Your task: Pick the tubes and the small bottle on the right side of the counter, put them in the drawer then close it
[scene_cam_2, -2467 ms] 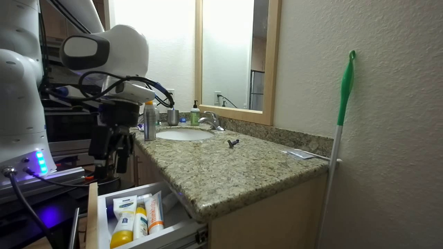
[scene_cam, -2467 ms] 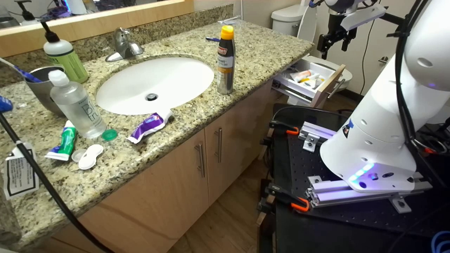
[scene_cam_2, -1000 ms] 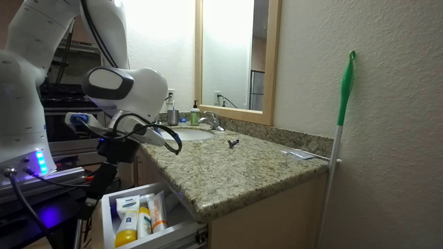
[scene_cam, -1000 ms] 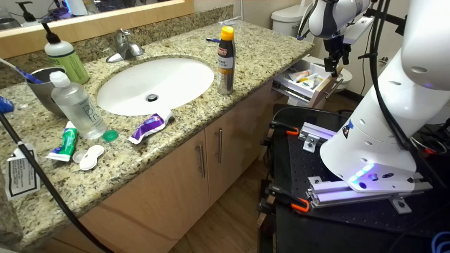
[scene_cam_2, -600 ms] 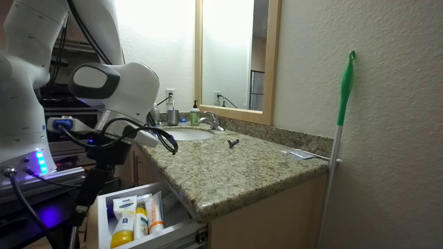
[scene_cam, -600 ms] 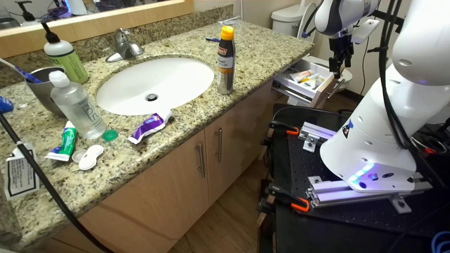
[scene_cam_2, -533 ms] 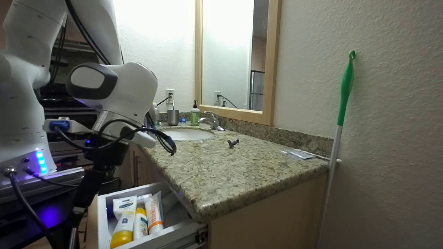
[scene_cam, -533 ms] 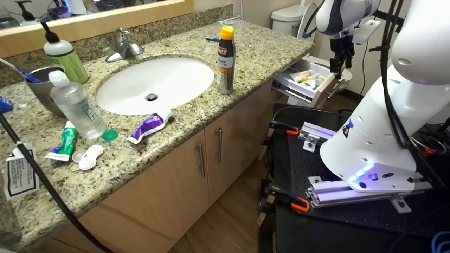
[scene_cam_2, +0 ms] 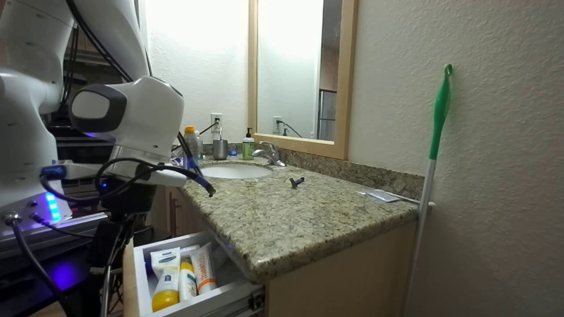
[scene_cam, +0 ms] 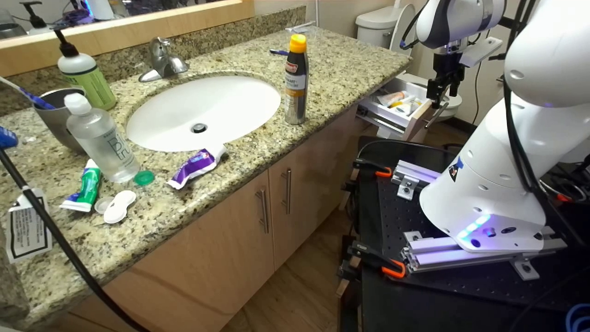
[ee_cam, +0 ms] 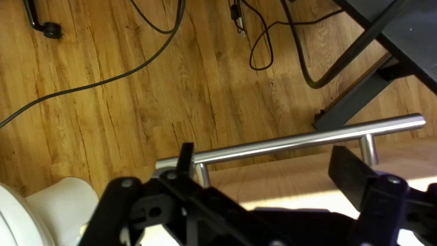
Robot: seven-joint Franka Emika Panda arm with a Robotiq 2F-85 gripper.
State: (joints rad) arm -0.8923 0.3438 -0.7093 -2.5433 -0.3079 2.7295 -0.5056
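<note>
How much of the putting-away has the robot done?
Looks done: the yellow-capped tube, the orange-lettered tube and what seems to be the small bottle lie in the drawer.
In hand: nothing gripped; the open pincer is near the drawer's handle, perhaps ready to push.
Left: closing the drawer, which sticks out.

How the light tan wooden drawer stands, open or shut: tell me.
Open: in both exterior views the drawer juts past the speckled granite counter, white-and-yellow tube showing inside.

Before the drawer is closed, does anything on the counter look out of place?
Slightly: a green cap lies loose beside the clear bottle, whose own white cap is on, so it looks stray. I see no spill.
</note>
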